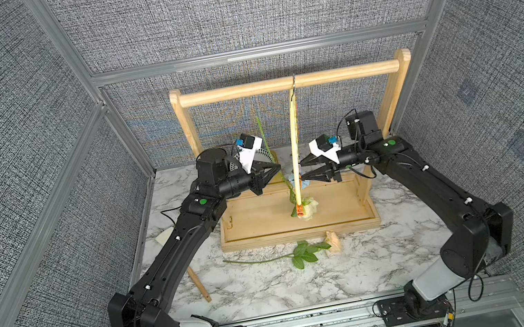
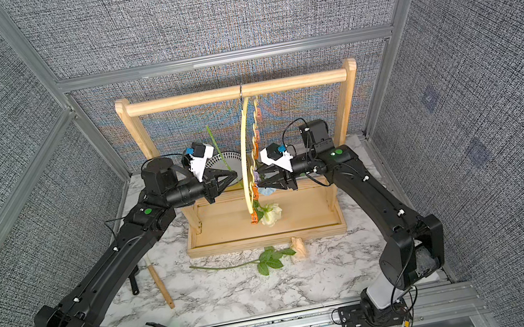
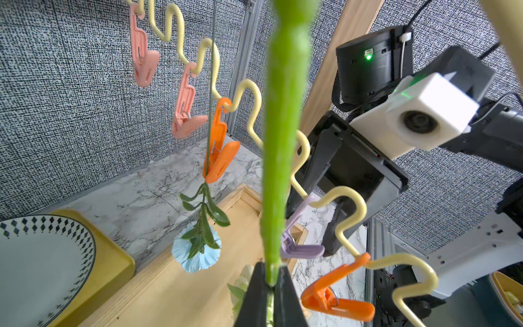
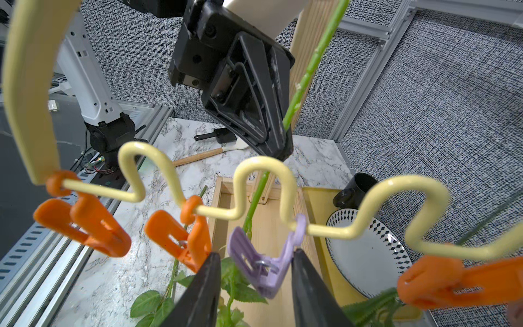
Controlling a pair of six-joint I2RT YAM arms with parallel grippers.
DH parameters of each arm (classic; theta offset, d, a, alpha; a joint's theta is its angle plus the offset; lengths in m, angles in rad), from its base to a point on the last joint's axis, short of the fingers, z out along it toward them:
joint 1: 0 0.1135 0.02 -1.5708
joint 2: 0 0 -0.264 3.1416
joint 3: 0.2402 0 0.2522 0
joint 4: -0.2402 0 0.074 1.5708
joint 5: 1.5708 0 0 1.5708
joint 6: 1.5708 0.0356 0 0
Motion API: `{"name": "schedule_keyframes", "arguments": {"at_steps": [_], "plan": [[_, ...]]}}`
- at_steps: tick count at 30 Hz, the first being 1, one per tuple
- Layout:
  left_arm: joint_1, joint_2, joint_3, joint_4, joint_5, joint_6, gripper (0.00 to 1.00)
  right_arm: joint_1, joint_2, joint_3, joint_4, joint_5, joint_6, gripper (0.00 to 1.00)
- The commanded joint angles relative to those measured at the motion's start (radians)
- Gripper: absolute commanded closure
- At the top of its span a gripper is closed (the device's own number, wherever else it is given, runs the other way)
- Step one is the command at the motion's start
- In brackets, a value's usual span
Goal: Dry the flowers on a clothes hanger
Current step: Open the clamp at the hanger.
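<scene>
One of three flowers is done: the blue flower [image 3: 196, 252] is being held head down by an orange clip [image 3: 218, 158] on the clothes hanger [image 2: 245, 160], which is hanging from the wooden rack [image 1: 276, 84]. The green stem [image 3: 283, 127] is being gripped by the closed left hand [image 3: 273, 283] beside the lilac clip [image 4: 266, 269], which is being straddled by the part-open right hand [image 4: 254, 254]. The third flower [image 1: 270, 259] is lying on the worktop [image 1: 275, 289]. Six clips are showing: three orange, two pink, one lilac.

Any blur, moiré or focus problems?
Left wrist view: stem close to the lens is badly out of focus, clips behind it sharp. Both top views: rainbow moiré on the back wall. Right wrist view: hanger near arm slightly soft.
</scene>
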Motion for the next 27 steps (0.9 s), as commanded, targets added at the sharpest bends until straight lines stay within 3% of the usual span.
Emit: {"name": "schedule_keyframes", "arguments": {"at_steps": [1, 3, 8, 17, 27], "plan": [[0.000, 0.003, 0.004, 0.029, 0.013, 0.002, 0.98, 0.015, 0.001, 0.006, 0.044, 0.021, 0.038, 0.55], [0.000, 0.008, 0.005, 0.037, 0.019, -0.006, 0.98, 0.026, 0.000, 0.001, 0.064, 0.051, 0.055, 0.48], [0.000, 0.022, 0.015, 0.048, 0.030, -0.015, 0.98, 0.051, -0.013, -0.022, 0.106, 0.086, 0.078, 0.43], [0.000, 0.041, 0.040, 0.048, 0.047, -0.026, 0.98, 0.087, -0.053, -0.110, 0.299, 0.194, 0.211, 0.44], [0.000, 0.045, 0.053, 0.037, 0.067, -0.029, 0.98, 0.152, -0.146, -0.259, 0.534, 0.408, 0.335, 0.44]]}}
